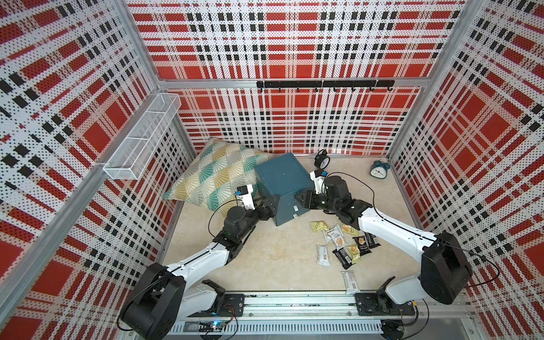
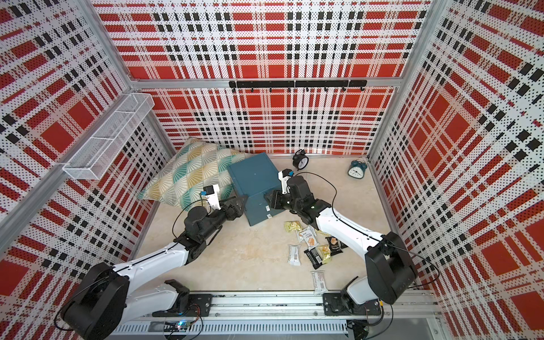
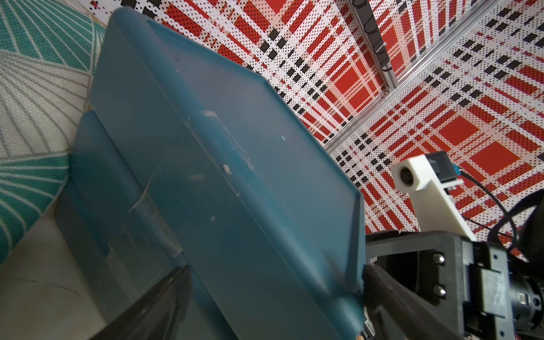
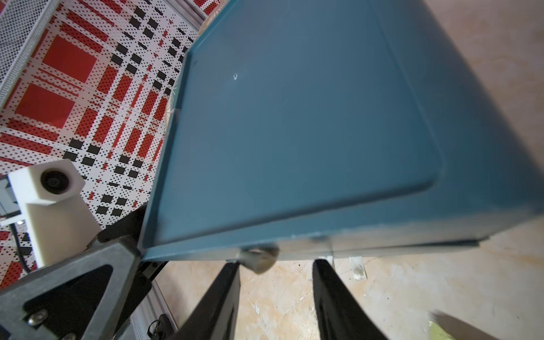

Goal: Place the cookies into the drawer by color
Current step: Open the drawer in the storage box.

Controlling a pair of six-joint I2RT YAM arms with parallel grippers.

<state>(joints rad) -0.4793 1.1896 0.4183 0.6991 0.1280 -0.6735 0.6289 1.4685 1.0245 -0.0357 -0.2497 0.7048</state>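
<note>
Find drawer [image 1: 282, 176] mid-table against pillow [image 1: 215, 173], cookies [image 1: 338, 240] strewn near-right of it, left gripper [image 1: 268, 209] spread wide astride its near-left corner, right gripper [image 1: 297, 196] half-open at a pull tab [image 4: 259, 260], clamping nothing.

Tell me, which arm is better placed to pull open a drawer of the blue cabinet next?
Probably the right. The right hand is at the front of the cabinet, jaws apart beside a pull tab. The left hand is at the cabinet's side, away from the tabs.
</note>
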